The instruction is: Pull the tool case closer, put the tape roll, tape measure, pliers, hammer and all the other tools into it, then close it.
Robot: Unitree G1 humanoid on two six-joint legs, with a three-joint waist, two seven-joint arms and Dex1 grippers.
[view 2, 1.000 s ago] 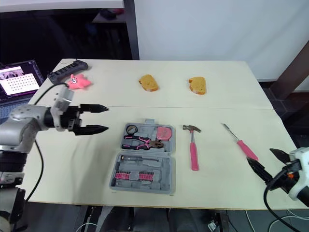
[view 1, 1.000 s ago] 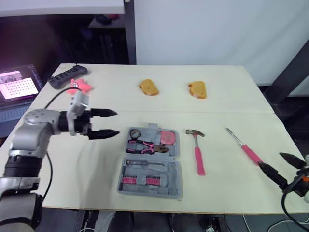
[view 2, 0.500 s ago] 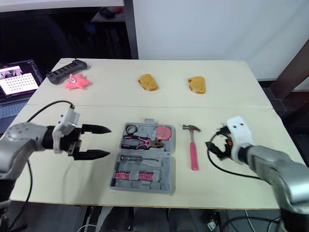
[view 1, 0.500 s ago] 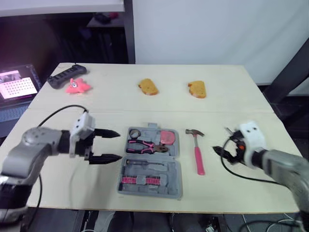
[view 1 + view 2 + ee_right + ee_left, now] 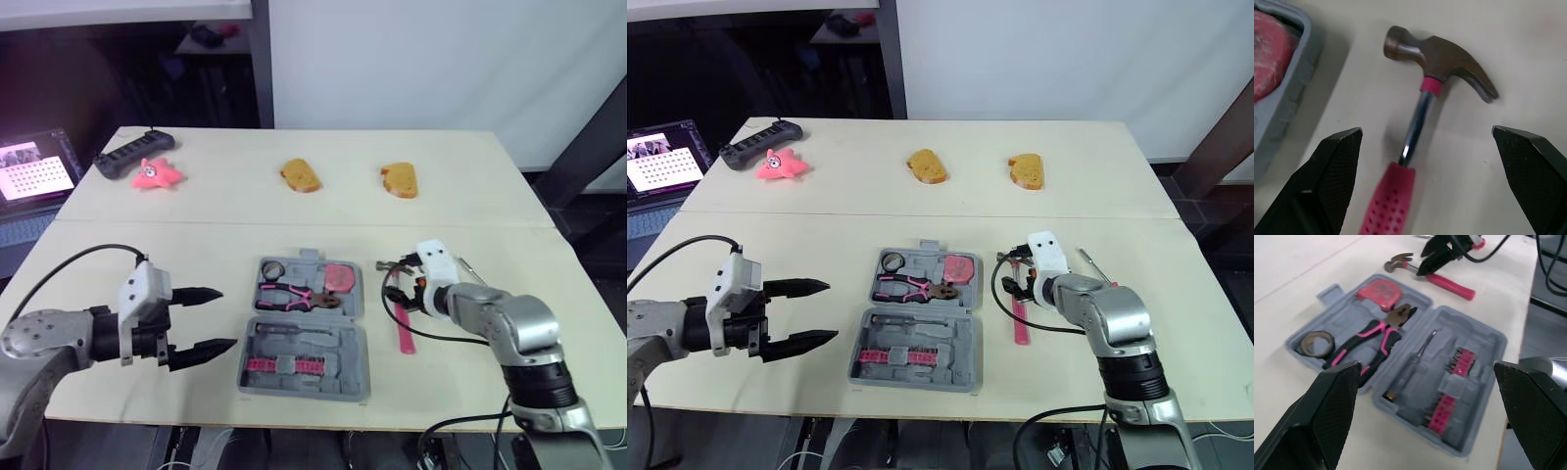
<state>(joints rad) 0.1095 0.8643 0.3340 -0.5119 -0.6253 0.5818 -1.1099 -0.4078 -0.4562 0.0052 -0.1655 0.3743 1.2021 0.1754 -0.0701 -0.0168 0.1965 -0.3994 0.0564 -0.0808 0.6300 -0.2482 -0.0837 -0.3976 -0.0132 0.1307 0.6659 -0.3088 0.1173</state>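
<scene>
1. Three named tools, the tape roll [image 5: 273,269], pliers [image 5: 294,294] and tape measure [image 5: 341,278], lie in the far half of the open tool case [image 5: 348,357], which sits mid-table near the front edge.
2. Left to do, by the look of it: the hammer [image 5: 404,328], lying just right of the case, and the screwdriver further right, then the lid.
3. The right gripper [image 5: 396,291] hovers over the hammer's shaft, fingers spread wide; the left gripper [image 5: 227,317] is also wide and empty, left of the case.
4. Bare table [image 5: 196,245] lies under the left gripper — the right one is low, with the case close on its left and the screwdriver on its right.
</scene>
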